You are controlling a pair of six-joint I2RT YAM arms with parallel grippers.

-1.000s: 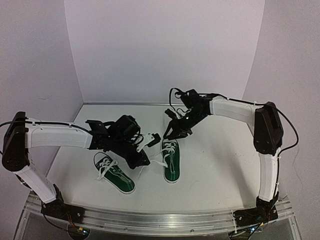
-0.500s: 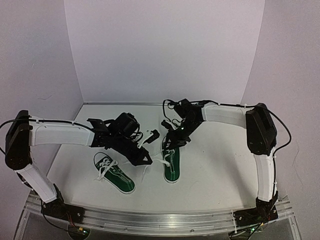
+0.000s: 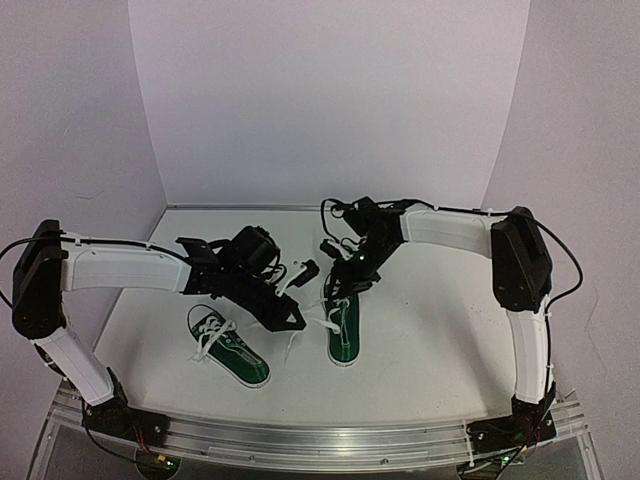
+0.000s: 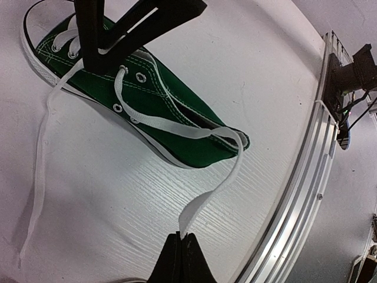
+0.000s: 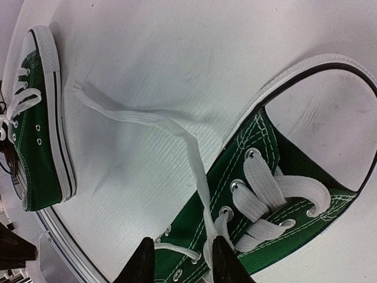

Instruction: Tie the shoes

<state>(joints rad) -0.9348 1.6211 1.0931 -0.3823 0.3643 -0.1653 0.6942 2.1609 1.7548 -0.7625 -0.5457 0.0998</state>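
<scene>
the shoes point(image 3: 342, 335) are matt green canvas with woven white laces point(image 5: 262, 180), the table point(image 3: 440, 330) faintly grained.

The right pincer point(image 5: 179, 264) stands with jaws apart over the eyelet row of the nearer green sneaker point(image 5: 241, 165); its loose white lace point(image 5: 153, 121) trails across the table point(image 5: 177, 47); a second green sneaker point(image 5: 38, 135) lies at the left edge.

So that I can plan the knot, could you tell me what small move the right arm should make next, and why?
Probably close the right gripper: its open fingers straddle the loose lace where it leaves the shoe, while the left gripper, shut, pinches the other lace end. Both ends likely need holding before they can be crossed.
</scene>
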